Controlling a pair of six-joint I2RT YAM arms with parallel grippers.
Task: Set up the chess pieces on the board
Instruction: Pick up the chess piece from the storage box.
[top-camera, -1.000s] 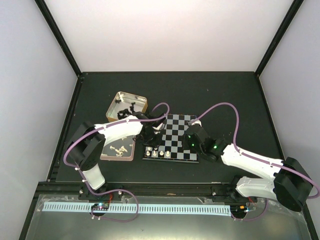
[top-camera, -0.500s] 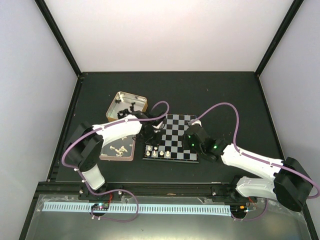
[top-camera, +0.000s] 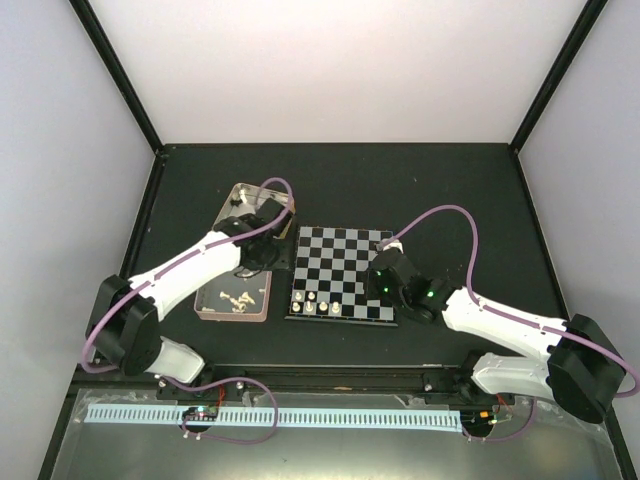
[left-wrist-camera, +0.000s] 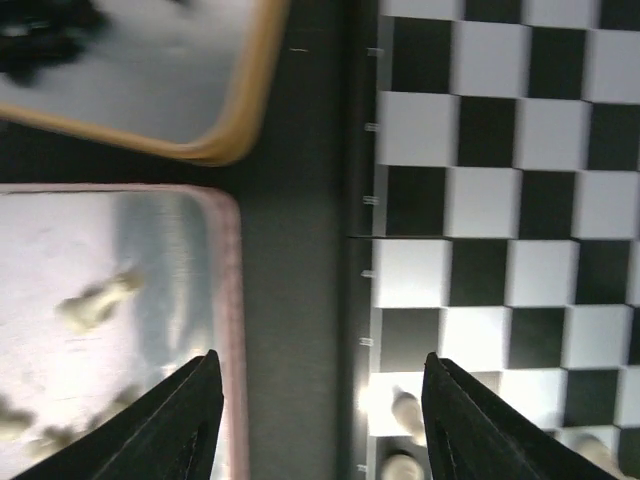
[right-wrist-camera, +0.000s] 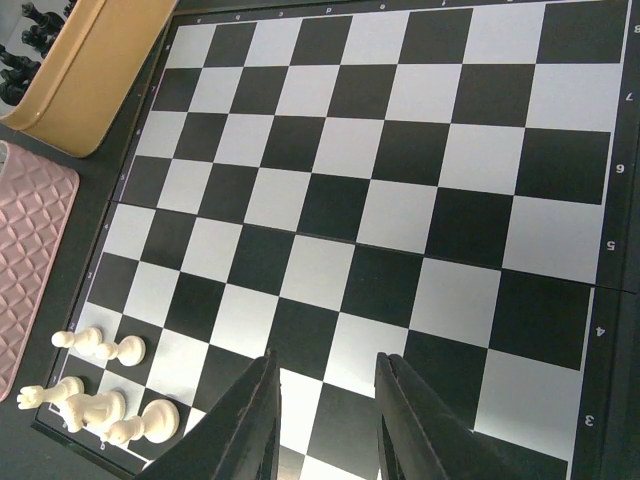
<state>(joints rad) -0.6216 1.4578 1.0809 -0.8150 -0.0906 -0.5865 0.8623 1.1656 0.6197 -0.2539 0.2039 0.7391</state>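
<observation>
The board (top-camera: 350, 262) lies mid-table. Several cream-white chess pieces (top-camera: 312, 305) stand at its near left corner. They also show in the right wrist view (right-wrist-camera: 100, 400) and in the left wrist view (left-wrist-camera: 405, 410). More white pieces (top-camera: 238, 297) lie in a pink tin (top-camera: 235, 318), and black pieces (right-wrist-camera: 25, 40) lie in a tan tin (top-camera: 232, 197). My left gripper (top-camera: 262, 258) is open and empty over the gap between the tins and the board (left-wrist-camera: 320, 420). My right gripper (top-camera: 383, 285) is open and empty above the board's near right squares (right-wrist-camera: 328, 420).
The pink tin's rim (left-wrist-camera: 232, 300) and the tan tin's rim (left-wrist-camera: 240, 120) sit close to the board's left edge (left-wrist-camera: 480, 130). Black frame rails border the table on the left and right. Purple cables loop over both arms.
My left arm has swung left, away from the board's near left corner, to over the strip beside the tins. The right arm has not moved.
</observation>
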